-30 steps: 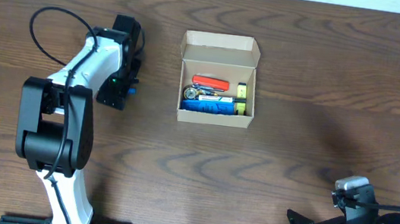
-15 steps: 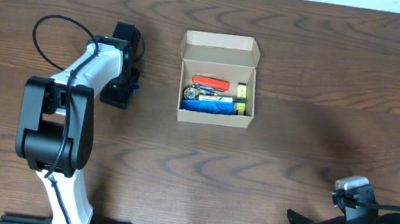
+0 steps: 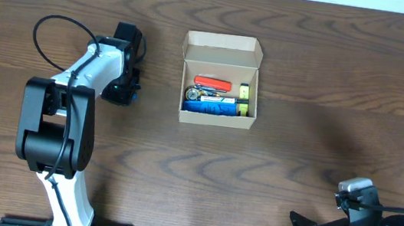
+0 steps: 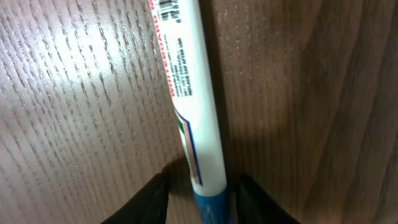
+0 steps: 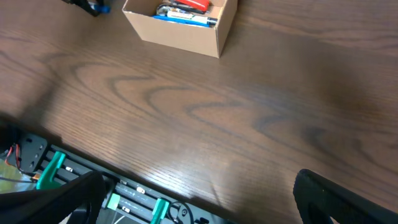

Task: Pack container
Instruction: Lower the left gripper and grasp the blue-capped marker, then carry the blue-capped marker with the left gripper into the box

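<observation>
Since a second ago the left arm (image 3: 72, 97) has shifted its wrist slightly, and the left pincer (image 3: 122, 94) has narrowed around a marker (image 4: 193, 106); the container and the right arm have not moved.

Seen from the left wrist, the marker is a white barrel with printed text and a barcode, turning blue at its near end. It lies flat on the wooden table (image 3: 295, 171). The left pincer (image 4: 202, 198) straddles that blue end with one dark finger (image 4: 152, 199) on each side. A thin gap shows on both sides, so it is not clenched on the marker.

The container (image 3: 215, 119), a tan cardboard box, stands upright in the far middle of the table, just right of the left pincer, with its lid flap folded back on the far side. Inside it lie a red pen (image 3: 212, 82), a blue item (image 3: 209, 108) along the near wall and a small yellow item (image 3: 244, 92) at the right.

The right pincer (image 5: 199, 196) hangs at the near right corner, well apart from the box, its fingers spread wide and empty.
</observation>
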You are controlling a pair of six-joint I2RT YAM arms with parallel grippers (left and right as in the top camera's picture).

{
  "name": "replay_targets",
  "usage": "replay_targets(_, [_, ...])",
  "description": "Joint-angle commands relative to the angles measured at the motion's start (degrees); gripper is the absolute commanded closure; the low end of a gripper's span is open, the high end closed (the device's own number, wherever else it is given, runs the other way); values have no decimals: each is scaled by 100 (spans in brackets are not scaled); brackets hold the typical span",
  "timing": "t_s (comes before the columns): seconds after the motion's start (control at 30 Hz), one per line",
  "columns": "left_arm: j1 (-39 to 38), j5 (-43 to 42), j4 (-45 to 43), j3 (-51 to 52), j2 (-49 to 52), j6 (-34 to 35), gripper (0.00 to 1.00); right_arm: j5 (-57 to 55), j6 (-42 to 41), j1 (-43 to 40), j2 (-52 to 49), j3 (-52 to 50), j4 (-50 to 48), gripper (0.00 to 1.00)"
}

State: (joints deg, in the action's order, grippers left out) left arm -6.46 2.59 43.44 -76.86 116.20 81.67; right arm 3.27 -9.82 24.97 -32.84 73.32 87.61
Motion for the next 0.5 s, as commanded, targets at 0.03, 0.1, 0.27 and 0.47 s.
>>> replay_targets(0.03, [17, 120, 13, 151, 76, 17, 67, 39, 50, -20, 7, 11, 9, 1])
replay_targets(0.1, [17, 122, 11, 177, 76, 17, 69, 39, 50, -20, 7, 11, 11, 1])
replay_targets(0.27, [17, 118, 20, 184, 76, -52, 84, 39, 50, -20, 7, 11, 9, 1])
replay_targets(0.47, [17, 11, 203, 164, 61, -402, 94, 39, 48, -20, 7, 11, 11, 1])
